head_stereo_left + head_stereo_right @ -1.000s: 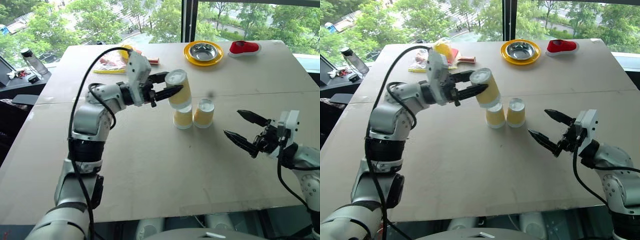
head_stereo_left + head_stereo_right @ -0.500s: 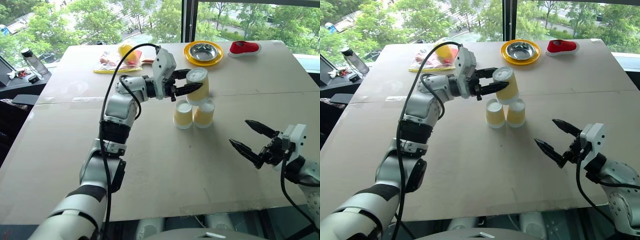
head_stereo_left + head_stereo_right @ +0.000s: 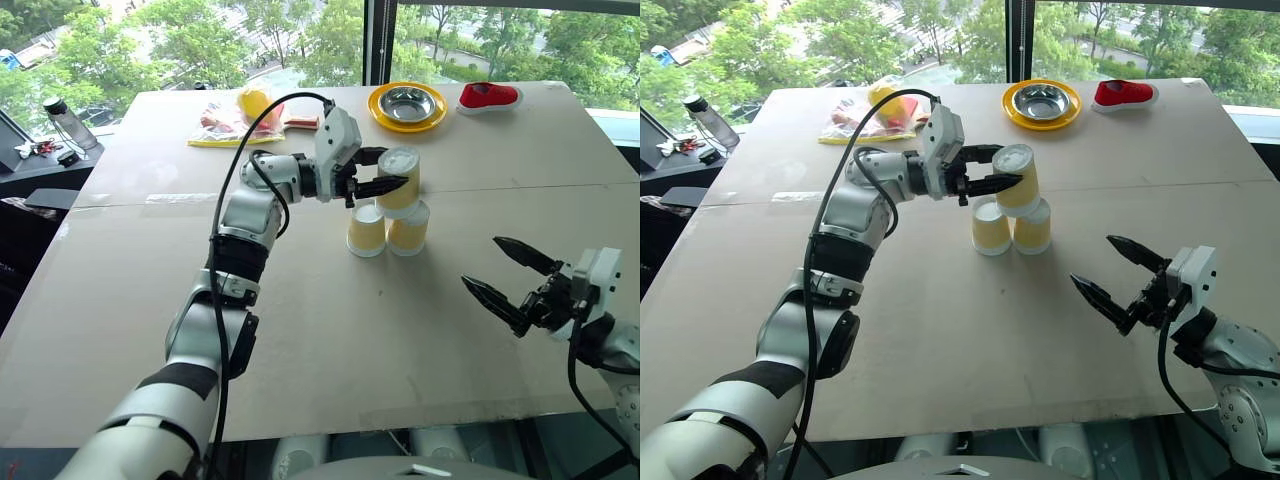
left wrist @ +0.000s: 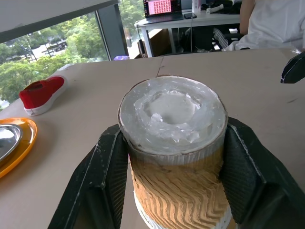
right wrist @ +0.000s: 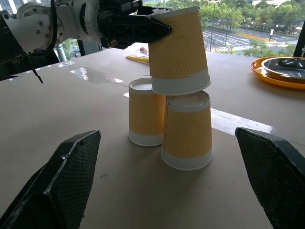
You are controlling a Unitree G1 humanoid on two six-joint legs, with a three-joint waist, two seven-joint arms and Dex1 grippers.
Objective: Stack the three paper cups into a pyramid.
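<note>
Item: third paper cup [image 3: 399, 180], upturned, clamped high on its ribbed wall in my left jaws [image 3: 388, 172], hovering at the two base cups [image 3: 387, 229] mid-tabletop [image 3: 300, 330]. Judged featherlight, thin-walled, crushable, easily toppled: grip lightly by the ribs. My right jaws [image 3: 508, 272] stood wide apart, empty.

The left arm reaches forward and across the middle, forearm bent inward, a black cable looping over it. Its left gripper [image 3: 385, 171] points level toward the robot's right, its two black fingers [image 4: 110, 177] clamped on opposite sides of a yellow-tan ribbed paper cup with a white rim [image 3: 399, 181]. The right arm sits low at the right side, its right gripper [image 3: 506, 271] aimed forward and leftward, black fingers spread wide with nothing between them.
</note>
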